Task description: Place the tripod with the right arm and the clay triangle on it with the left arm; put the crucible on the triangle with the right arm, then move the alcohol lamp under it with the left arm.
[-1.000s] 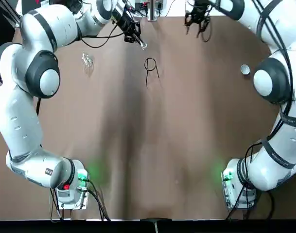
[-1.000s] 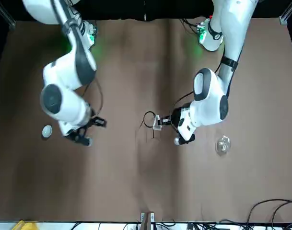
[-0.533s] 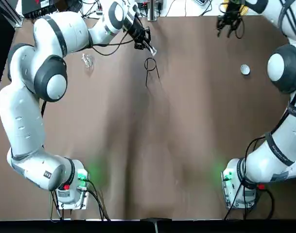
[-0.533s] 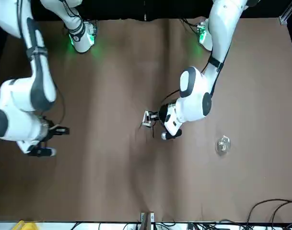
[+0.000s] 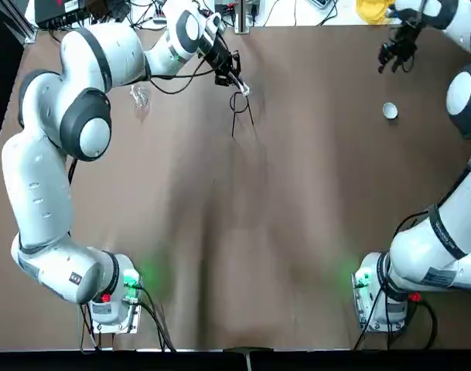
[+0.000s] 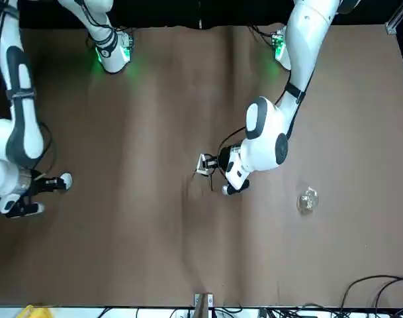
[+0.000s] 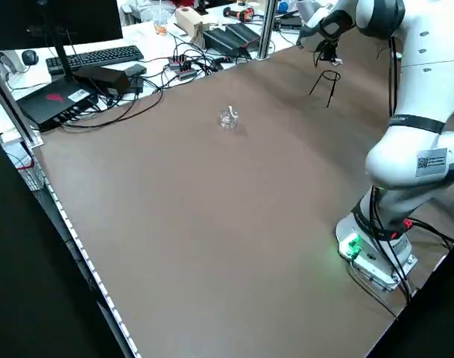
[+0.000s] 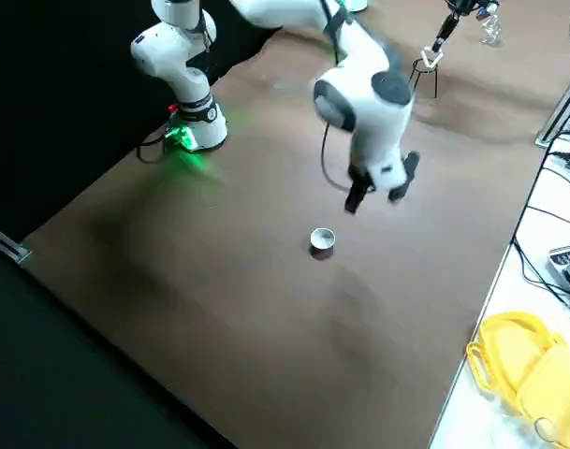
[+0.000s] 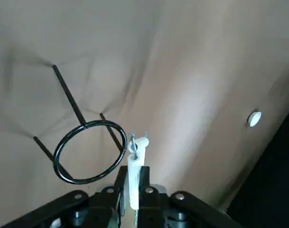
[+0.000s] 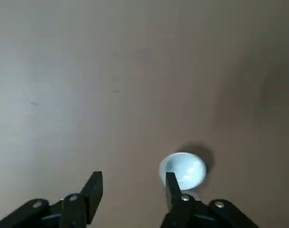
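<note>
The black wire tripod [image 5: 239, 103] stands upright at the far middle of the table, its ring [image 9: 89, 152] bare. My left gripper [image 5: 235, 80] hovers just beside and above the ring, shut on the white clay triangle [image 9: 134, 164], which hangs edge-on from the fingers. At the far right sits the white crucible [image 5: 390, 110]. My right gripper [image 10: 133, 187] hangs open over the table next to it, and the cup [image 10: 183, 171] lies just outside one finger, not between the two. The clear alcohol lamp [image 5: 138, 97] stands on the table left of the tripod.
A yellow object [image 8: 520, 360] and cables [image 7: 189, 63] lie on the white bench beyond the table's far edge. A keyboard [image 7: 96, 56] and black boxes sit off the left side. The arms' bases [image 5: 115, 297] stand at the near edge.
My right gripper has swung rightward from the far middle to beside the crucible. My left gripper has carried the clay triangle closer to the tripod's ring.
</note>
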### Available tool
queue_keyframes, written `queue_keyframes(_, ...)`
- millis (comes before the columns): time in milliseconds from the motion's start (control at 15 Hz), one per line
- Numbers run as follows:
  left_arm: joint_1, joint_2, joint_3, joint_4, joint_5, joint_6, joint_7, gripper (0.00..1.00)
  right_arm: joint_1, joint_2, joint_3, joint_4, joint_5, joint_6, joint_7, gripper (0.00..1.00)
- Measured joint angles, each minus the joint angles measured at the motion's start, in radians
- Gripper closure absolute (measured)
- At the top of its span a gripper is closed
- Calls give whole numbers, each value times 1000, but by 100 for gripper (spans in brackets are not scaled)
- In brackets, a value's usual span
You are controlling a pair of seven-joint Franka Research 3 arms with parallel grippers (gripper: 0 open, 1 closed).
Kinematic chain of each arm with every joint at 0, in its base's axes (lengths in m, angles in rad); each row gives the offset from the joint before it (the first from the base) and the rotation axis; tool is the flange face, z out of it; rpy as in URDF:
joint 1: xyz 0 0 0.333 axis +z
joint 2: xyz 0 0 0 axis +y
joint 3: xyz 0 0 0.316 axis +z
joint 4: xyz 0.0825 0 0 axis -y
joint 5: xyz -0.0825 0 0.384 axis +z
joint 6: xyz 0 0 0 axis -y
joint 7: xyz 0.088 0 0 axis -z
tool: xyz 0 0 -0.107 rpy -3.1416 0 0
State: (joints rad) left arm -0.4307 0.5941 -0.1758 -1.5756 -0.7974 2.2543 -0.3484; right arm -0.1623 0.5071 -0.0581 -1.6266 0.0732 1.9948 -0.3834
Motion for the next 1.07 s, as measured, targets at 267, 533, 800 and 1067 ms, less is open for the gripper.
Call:
queue_keyframes(267, 3, 4, 9, -2, 0, -58, -7, 87, -46, 53, 4, -2, 1, 41, -50, 39)
queue_keyframes(533, 13, 4, 11, -1, 95, -103, -71, 87, -58, 83, 6, -3, 1, 70, -50, 41)
queue_keyframes(800, 14, 4, 11, -1, 131, -107, -90, 87, -89, 109, 6, -8, 1, 70, -112, 45)
queue_keyframes(1067, 10, 4, 11, -1, 131, -111, -91, 87, -124, 139, 6, -9, 2, 73, -190, 50)
